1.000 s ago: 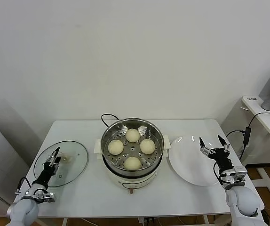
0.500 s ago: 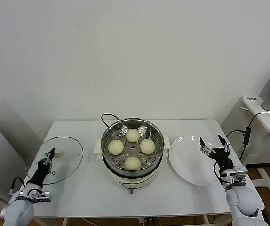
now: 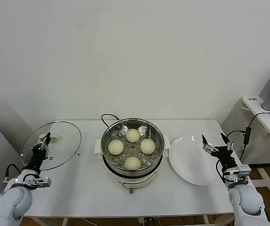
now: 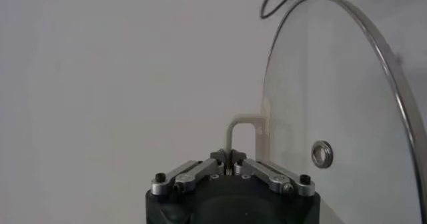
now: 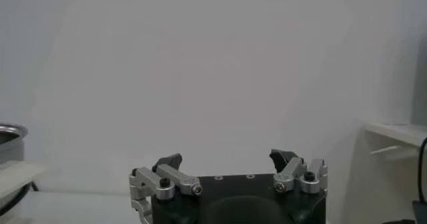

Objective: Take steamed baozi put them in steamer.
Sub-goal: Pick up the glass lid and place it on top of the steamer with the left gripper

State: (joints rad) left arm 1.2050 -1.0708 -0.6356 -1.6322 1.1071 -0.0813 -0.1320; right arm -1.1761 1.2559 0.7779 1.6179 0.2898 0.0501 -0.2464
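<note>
White table point(image 3: 78, 188) against a plain pale wall; a second desk with a laptop sits off past the robot's right side.

Steamer point(image 3: 132, 175) stands mid-table, uncovered, white base and side handles, black cord trailing behind it. Four steamed baozi point(image 3: 132, 135) lie on its perforated tray in a diamond: one at the back, one at the front, one toward each arm. None touch each other. All four are inside the pot, well apart from both sets of fingers.

Left gripper point(image 3: 44, 139) is raised over the table's left end, fingers pinched fully together on the white handle of the glass lid point(image 3: 59, 143). Lid is off the table, tilted up on edge, its glass face turned toward the head camera. In the left wrist view the handle loop point(image 4: 240, 129) rises straight out from between the closed fingertips, with the lid's metal rim and small steam vent just beside them.

Right gripper point(image 3: 215, 142) hovers above the outer edge of the white plate point(image 3: 191, 162), fingers spread wide, holding nothing. Plate lies flat, just beside the steamer on the robot's right, below and inward of those fingertips. In the right wrist view both fingers point(image 5: 167, 164) stand apart with only wall between them.
</note>
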